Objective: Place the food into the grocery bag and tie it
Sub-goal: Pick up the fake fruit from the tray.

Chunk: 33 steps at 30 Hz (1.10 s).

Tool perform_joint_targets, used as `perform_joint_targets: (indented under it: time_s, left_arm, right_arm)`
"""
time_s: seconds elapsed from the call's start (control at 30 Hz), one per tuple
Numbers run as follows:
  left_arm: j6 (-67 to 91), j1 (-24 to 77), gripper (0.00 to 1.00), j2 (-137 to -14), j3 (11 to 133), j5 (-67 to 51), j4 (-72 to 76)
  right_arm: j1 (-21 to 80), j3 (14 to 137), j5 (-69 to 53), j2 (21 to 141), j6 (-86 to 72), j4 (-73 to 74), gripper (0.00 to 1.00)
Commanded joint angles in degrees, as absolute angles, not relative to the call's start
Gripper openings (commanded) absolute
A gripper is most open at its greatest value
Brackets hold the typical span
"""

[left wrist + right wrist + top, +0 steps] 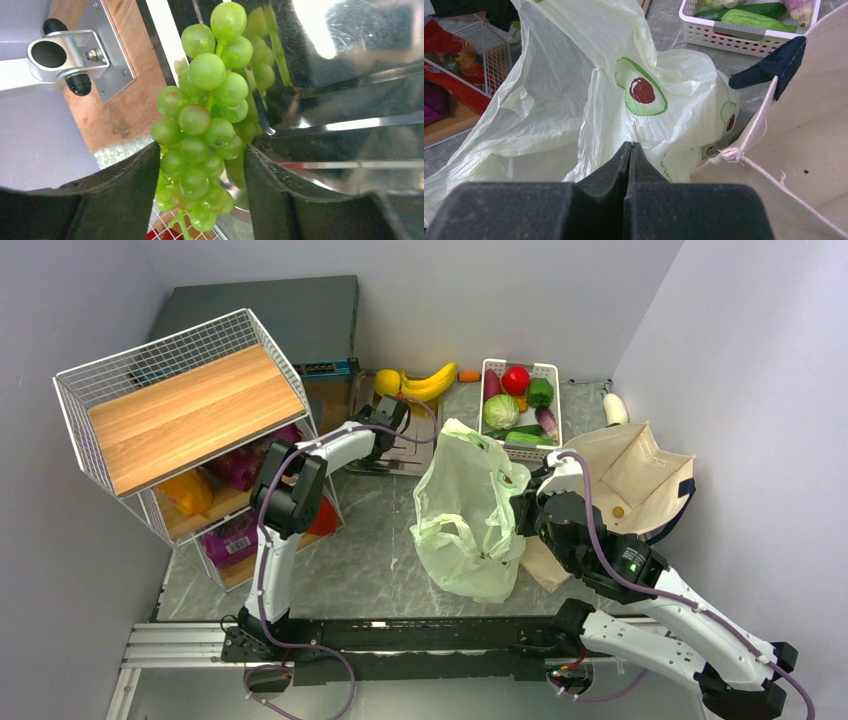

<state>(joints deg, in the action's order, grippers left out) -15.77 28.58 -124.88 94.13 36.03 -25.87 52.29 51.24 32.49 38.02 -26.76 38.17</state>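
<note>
The grapes (207,125) sit between the fingers of my left gripper (201,155). The jaws stand apart with a pad at each flank of the bunch, and I cannot tell whether they are pressing on it yet. The bunch lies against a shiny metal tray (350,125) just ahead of that gripper.

My right gripper (629,147) is closed, and a fold of the grocery bag (574,100) runs straight into its tips, so I judge it is pinching the film and holding the bag up. I see no food through the plastic, though most of the inside is hidden.

I judge the task is at its start: the first item is not yet lifted, the bag is not filled, and the handles are not tied. Beyond my left gripper, the bananas (432,382) and lemon (387,381) lie on the metal tray.

Past my right gripper, a white basket (487,370) holds a cabbage (500,411), a red fruit (515,379), a green pepper (540,392) and long green vegetables. Just beside that gripper's outer side is the canvas tote (640,470), open and nearly bare inside.
</note>
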Motion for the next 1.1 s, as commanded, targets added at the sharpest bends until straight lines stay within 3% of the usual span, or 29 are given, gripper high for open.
perform_joint_targets:
  time_s: [0.0,0.13,0.33,0.47,1.07]
  left_arm:
    - [-16.18,26.37,0.60,-127.02,95.95,36.35,-25.42]
    - [-16.11,26.36,0.44,-127.07,96.14,35.62,-25.64]
    - [-15.47,26.58,0.11,-127.35,98.98,34.04,-29.14]
    - [-14.66,27.13,0.00,-126.17,101.16,30.07,-32.78]
    - [-4.68,29.47,0.00,-123.89,116.21,17.47,-48.18]
  right_arm:
    - [52.18,51.26,32.87,37.68,-26.91,37.75,0.00]
    - [52.21,50.98,32.96,37.44,-26.68,37.68,0.00]
    - [52.22,50.89,32.72,37.62,-26.89,37.42,0.00]
    - [52.23,51.07,32.46,37.95,-26.74,37.10,0.00]
    - [52.21,54.05,33.30,39.96,-25.25,37.57,0.00]
